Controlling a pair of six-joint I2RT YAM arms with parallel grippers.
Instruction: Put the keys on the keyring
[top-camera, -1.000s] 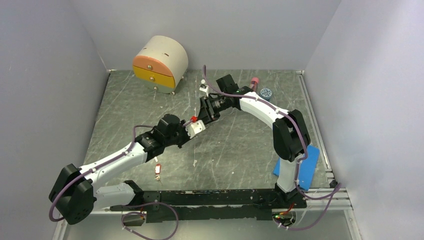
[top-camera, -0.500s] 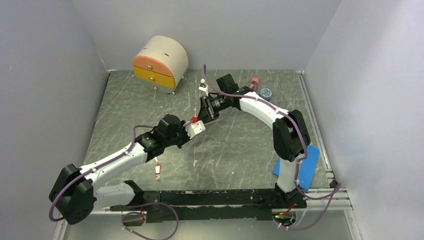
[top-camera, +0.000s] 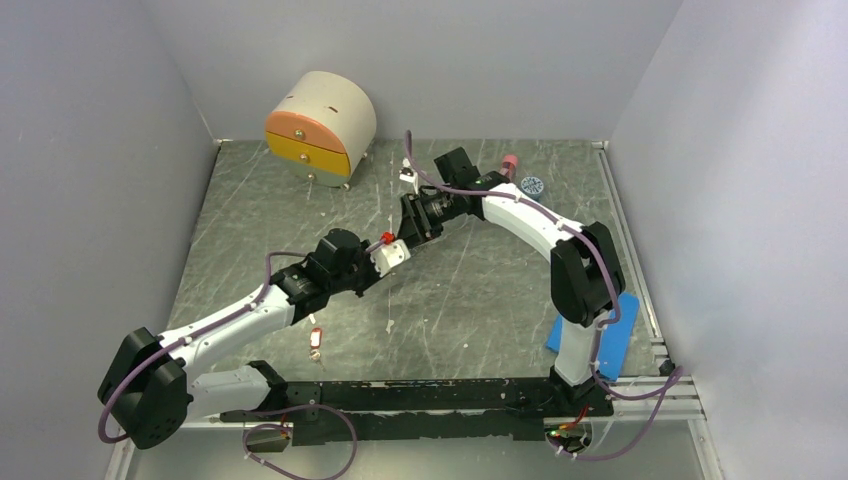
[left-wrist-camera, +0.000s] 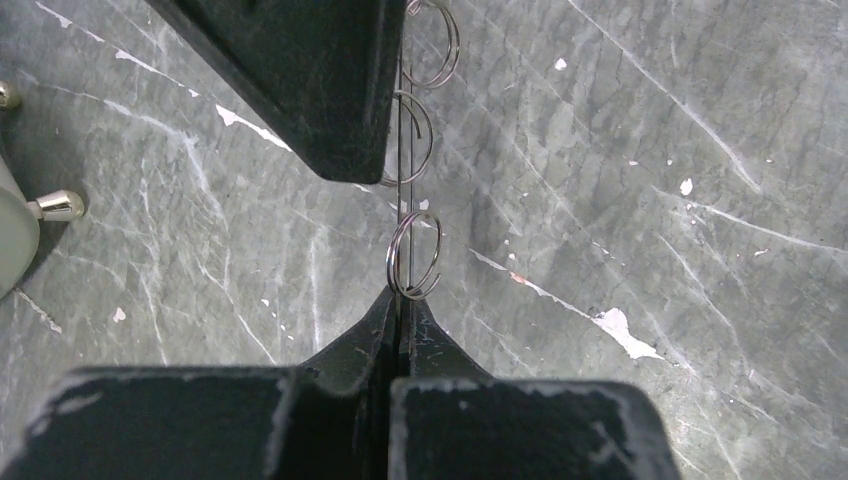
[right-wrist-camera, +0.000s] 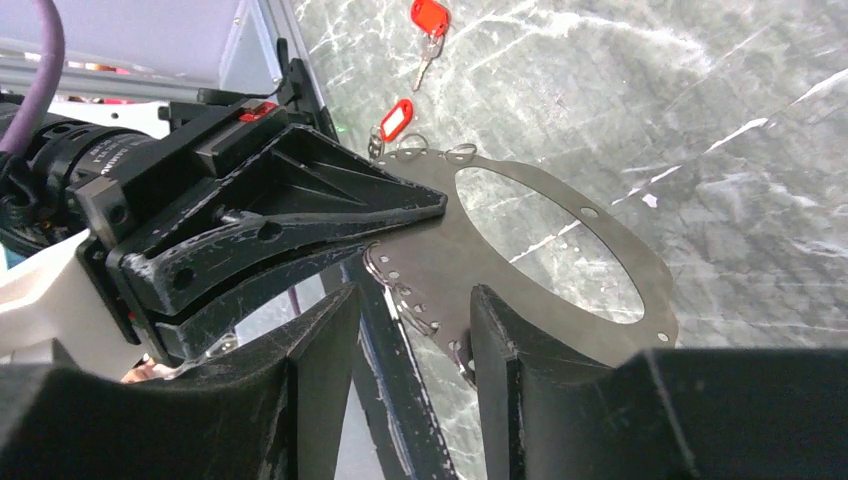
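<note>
Pinching the flat brownish metal keyring (right-wrist-camera: 545, 325) in the clenched left claw (left-wrist-camera: 400, 305), holding the released right claw (right-wrist-camera: 412, 295) close beside its rim — likely risking a bump twisting it loose.

two arms in white shells with black joints are fixed to a black rail (top-camera: 430, 392): the left arm (top-camera: 225, 322) at its left end, the right arm (top-camera: 535, 222) near its right end. a purple cable (top-camera: 101, 412) loops along each. the left gripper (left-wrist-camera: 400, 315) and right gripper (right-wrist-camera: 410, 300) are black, wedge-fingered, scuffed pale.
</note>
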